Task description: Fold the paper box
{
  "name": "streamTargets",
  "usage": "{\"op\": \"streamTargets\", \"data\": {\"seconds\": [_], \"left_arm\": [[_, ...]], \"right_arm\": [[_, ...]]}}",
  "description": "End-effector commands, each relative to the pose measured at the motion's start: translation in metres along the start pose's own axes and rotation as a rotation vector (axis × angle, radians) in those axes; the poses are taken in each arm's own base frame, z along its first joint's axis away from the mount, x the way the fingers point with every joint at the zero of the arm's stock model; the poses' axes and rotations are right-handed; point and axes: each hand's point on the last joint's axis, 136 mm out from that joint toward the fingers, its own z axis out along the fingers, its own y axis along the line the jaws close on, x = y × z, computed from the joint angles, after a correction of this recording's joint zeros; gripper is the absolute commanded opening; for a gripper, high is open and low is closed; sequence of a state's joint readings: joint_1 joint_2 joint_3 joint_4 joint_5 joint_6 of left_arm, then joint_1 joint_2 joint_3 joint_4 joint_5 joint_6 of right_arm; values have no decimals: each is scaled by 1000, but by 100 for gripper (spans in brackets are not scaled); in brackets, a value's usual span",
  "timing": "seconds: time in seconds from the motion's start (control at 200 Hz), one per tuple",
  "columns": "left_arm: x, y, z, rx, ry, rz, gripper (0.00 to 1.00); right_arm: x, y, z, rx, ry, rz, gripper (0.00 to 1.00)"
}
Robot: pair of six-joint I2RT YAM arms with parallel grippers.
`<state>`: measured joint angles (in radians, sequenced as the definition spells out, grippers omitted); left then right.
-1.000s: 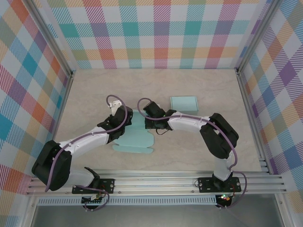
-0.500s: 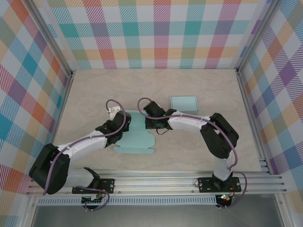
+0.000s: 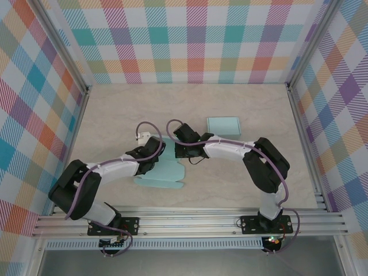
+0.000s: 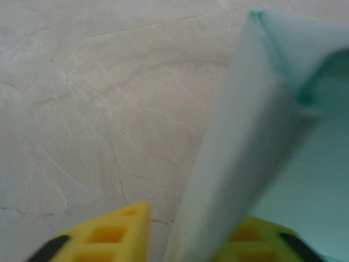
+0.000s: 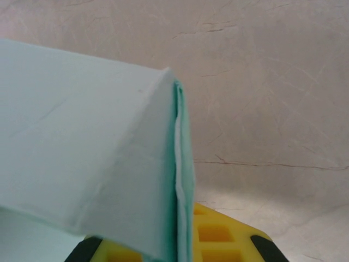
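The paper box is a pale teal sheet lying partly flat in the middle of the table. My right gripper is at the box's right edge. In the right wrist view the right gripper is shut on a doubled-over teal flap standing upright between its yellow fingers. My left gripper is at the box's far left corner. In the left wrist view a raised flap stands between the left gripper's fingers. A wide stretch of table shows beside the left finger.
A second, folded teal box rests behind the right arm, toward the back right. Metal rails and plaid walls border the marbled table. Bare table lies to the left and at the back.
My left gripper has come down to the box's left flap and its jaws have narrowed round it. The sheet has shifted slightly. The right gripper has kept its grip.
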<state>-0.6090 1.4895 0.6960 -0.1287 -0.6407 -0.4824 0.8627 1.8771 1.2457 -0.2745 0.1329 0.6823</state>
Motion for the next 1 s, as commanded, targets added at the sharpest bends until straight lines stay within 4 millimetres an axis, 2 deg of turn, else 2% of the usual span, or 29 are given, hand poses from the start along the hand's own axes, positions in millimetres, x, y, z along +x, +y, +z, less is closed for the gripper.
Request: {"op": "streamTargets", "data": {"seconds": [0.0,0.12,0.2,0.275,0.31,0.43,0.465,0.585,0.655,0.68,0.775,0.87,0.995], "left_arm": [[-13,19,1,-150,-48,6,12],[-16,26,-3,-228,-63,23,3],[-16,31,-6,-272,-62,49,3],[-16,25,-7,-243,-51,50,5],[-16,21,-8,-210,-45,39,10],[-14,0,-20,-32,-3,4,40],[-20,-11,-26,47,-10,-23,49],[-27,-30,-54,239,22,-59,66],[-31,-37,-71,336,28,-84,72],[-26,-36,-76,349,54,-76,73],[-27,-37,-96,436,65,-99,76],[-32,-28,-111,461,51,-116,78],[-40,-13,-124,456,10,-133,80]], "right_arm": [[-2,1,-6,-5,2,21,0],[-1,0,-2,4,10,22,0],[0,-2,2,14,15,21,0],[-1,-3,4,30,21,17,0],[-2,-3,5,37,21,13,0],[-6,-8,3,69,23,-2,0],[-7,-11,1,81,27,-6,0],[-8,-20,-6,111,59,-22,0],[-5,-25,-10,105,107,-34,0],[-3,-25,-11,94,129,-41,0],[6,-29,-18,63,224,-69,1],[16,-39,-32,79,322,-118,1],[26,-63,-49,153,428,-171,3]]}}
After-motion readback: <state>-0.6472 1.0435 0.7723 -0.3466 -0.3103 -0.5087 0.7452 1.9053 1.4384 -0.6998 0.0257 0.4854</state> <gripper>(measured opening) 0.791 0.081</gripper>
